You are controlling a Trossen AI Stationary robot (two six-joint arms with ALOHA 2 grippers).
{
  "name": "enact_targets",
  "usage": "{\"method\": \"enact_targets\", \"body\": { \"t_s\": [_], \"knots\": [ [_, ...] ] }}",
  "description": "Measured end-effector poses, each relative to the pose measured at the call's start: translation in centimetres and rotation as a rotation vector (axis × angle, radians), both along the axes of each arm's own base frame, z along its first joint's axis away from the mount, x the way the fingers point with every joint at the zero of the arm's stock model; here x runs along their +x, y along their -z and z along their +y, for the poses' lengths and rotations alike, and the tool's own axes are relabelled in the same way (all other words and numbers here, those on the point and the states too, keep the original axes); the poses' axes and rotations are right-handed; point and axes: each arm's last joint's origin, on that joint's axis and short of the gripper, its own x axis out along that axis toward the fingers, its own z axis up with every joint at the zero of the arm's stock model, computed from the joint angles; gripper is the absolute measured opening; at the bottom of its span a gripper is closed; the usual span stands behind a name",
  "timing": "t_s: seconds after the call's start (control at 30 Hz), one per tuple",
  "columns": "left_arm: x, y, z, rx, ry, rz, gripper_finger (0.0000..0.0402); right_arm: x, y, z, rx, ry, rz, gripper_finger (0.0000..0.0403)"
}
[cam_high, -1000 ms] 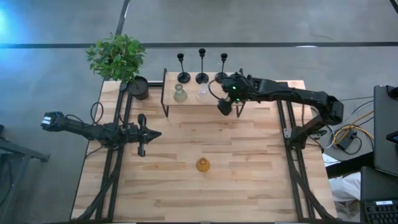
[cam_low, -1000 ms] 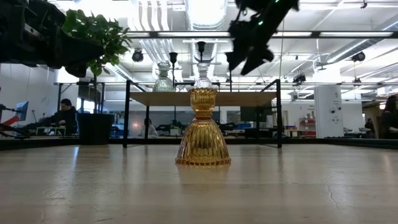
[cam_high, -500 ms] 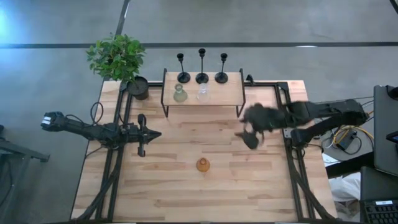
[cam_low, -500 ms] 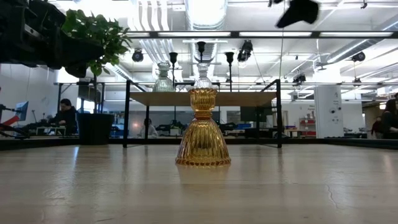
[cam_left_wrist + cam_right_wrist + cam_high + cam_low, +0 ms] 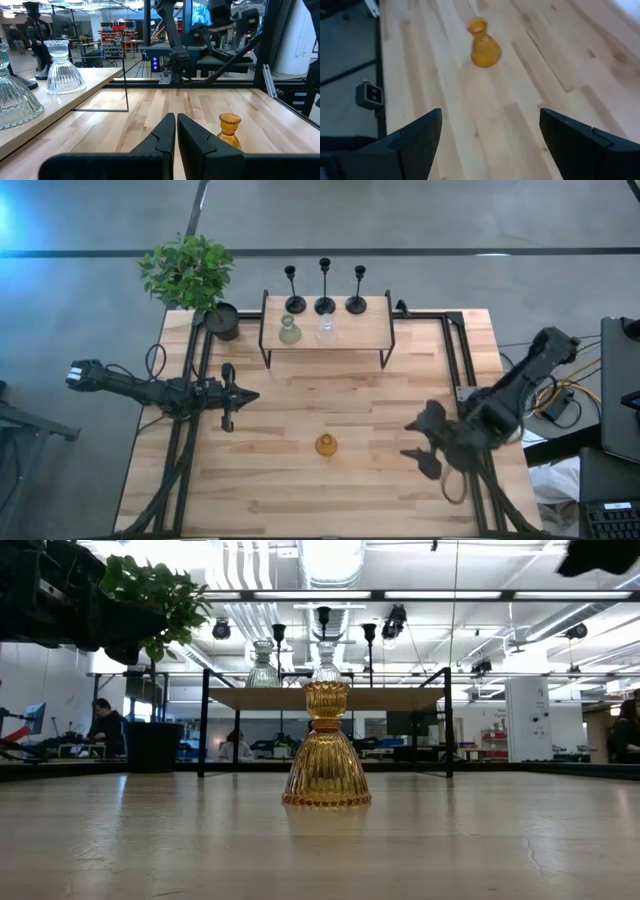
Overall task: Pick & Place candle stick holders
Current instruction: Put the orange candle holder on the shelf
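Overhead, high view: three black candle stick holders (image 5: 324,288) stand in a row along the far edge of the small shelf (image 5: 372,335), at 12 o'clock on the table (image 5: 300,490); greenish vase (image 5: 289,331) and clear vase (image 5: 326,329) just in front of them.
Low view only: amber vase (image 5: 326,748) fills the centre, shelf and holders show behind it, people sit in the room beyond.
Left wrist view only: left gripper (image 5: 176,131) fingers pressed together, nothing between them; amber vase near, ahead.
Right wrist view only: right gripper (image 5: 490,132) fingers spread wide, nothing between them, above bare wood with the amber vase ahead.
Left gripper place: 9 o'clock on the table, raised, well apart from the holders.
Right gripper place: about 4 o'clock, raised; holders well apart at its 11 o'clock.
Plant: potted plant (image 5: 192,275) at the table's 11 o'clock corner, beside the shelf.
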Motion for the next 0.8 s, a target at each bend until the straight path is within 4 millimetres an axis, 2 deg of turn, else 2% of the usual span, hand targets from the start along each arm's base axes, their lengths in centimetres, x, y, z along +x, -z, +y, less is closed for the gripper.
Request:
{"method": "enact_targets", "body": {
  "t_s": [0.2, 0.47, 0.57, 0.8],
  "knots": [
    [0.0, 0.0, 0.0, 0.000, 0.000, 0.000, 0.0026, -0.8, 3.5, 2.3, -0.051, 0.006, -0.153, 0.0325],
    [0.0, 0.0, 0.0, 0.000, 0.000, 0.000, 0.0026, 0.3, 9.6, 2.8, -0.102, 0.001, -0.158, 0.0325],
    [0.0, 0.0, 0.0, 0.000, 0.000, 0.001, 0.0026, 1.3, 10.8, 2.8, -0.136, 0.045, -0.216, 0.0325],
    [0.0, 0.0, 0.0, 0.001, 0.000, 0.003, 0.0026, 4.7, 13.1, 3.1, -0.217, -0.021, -0.220, 0.0325]
  ]
}}
